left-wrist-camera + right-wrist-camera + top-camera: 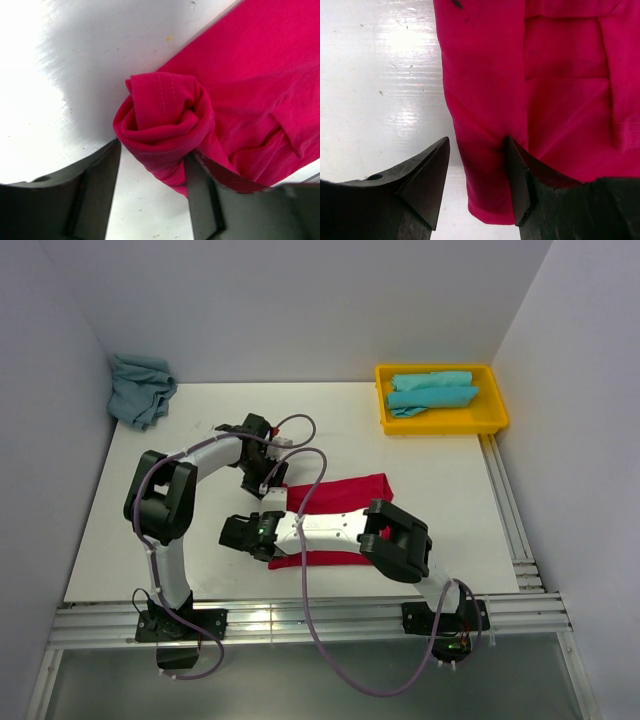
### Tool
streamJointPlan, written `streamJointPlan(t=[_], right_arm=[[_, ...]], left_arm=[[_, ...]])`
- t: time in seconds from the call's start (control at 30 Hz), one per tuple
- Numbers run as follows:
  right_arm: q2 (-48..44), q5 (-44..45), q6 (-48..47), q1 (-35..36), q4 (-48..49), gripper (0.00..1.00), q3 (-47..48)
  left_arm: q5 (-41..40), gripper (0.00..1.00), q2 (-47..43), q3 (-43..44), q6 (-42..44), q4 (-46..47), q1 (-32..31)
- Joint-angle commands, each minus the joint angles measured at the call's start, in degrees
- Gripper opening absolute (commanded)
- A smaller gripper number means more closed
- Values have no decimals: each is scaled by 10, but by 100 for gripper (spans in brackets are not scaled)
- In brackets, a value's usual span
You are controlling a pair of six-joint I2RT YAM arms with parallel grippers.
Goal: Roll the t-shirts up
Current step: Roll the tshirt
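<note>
Red t-shirt (165,125) between left gripper's open fingers

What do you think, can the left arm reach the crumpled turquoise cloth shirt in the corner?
Probably yes: only bare white table lies between it and the crumpled turquoise shirt, though its fingers straddle the rolled red cloth shirt.

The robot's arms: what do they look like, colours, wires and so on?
Both the left arm and the right arm are white tubes joined by chunky black housings, with grey-purple cables looping alongside. The left gripper and right gripper each have two dark, wedge-shaped fingers.
</note>
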Motion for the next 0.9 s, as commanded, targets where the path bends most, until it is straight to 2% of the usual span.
streamJointPlan(t=[0.0,0.23,0.4,0.5,0.63,0.67,0.7,0.73,0.87], right_arm=[[54,-55,6,11,-47,56,12],[68,-62,12,11,-79,44,11],[36,-73,0,4,-35,33,-29],[-20,-101,-19,-7,71,27,-103],[-101,-147,-32,-29,275,26,-215],[-118,-159,-31,-40,314,26,-267],[-151,-172,-31,-46,409,25,-296],[-167,-206,-28,-53,461,25,-355],[-211,-275,7,-91,673,25,-466]], left_arm=[[-1,59,2,21,10,15,-4],[39,64,-6,87,15,-26,11],[82,65,-9,159,20,-64,38],[113,65,-11,196,28,-88,64],[151,65,-20,216,43,-112,92],[158,65,-23,212,49,-112,101],[163,65,-28,201,53,-111,105],[175,64,-31,194,60,-112,107],[195,63,-39,148,77,-95,116]])
